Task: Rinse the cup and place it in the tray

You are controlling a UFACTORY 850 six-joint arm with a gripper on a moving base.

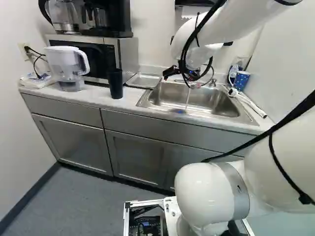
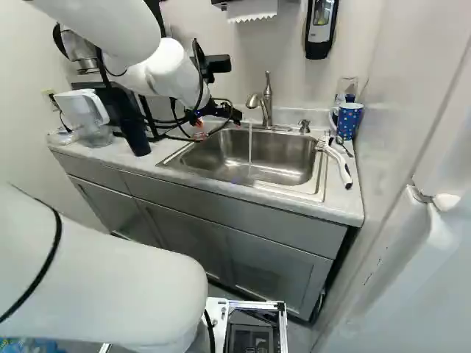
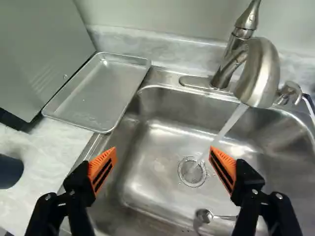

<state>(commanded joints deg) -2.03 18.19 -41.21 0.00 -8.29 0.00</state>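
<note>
Over the sink in the right base view is my gripper [image 2: 218,124]. The wrist view shows the gripper [image 3: 163,164] open, nothing between its orange pads, above the sink basin [image 3: 147,189]. Water runs from the faucet [image 3: 261,73] onto the drain [image 3: 192,171]. A shallow metal tray [image 3: 106,88] lies on the counter beside the sink, nothing in it. A dark cup [image 1: 115,83] stands upright on the counter near the tray; in the wrist view this cup [image 3: 10,172] shows partly, beyond one finger. A blue dotted cup [image 2: 347,120] is at the sink's other side.
The microwave [image 1: 101,54], with a coffee maker [image 1: 109,17] on top, stands behind the dark cup. A water pitcher [image 1: 69,66] is at the counter's far end. In the basin lies a spoon [image 3: 206,215]. A white brush [image 2: 338,160] lies on the counter near the blue cup.
</note>
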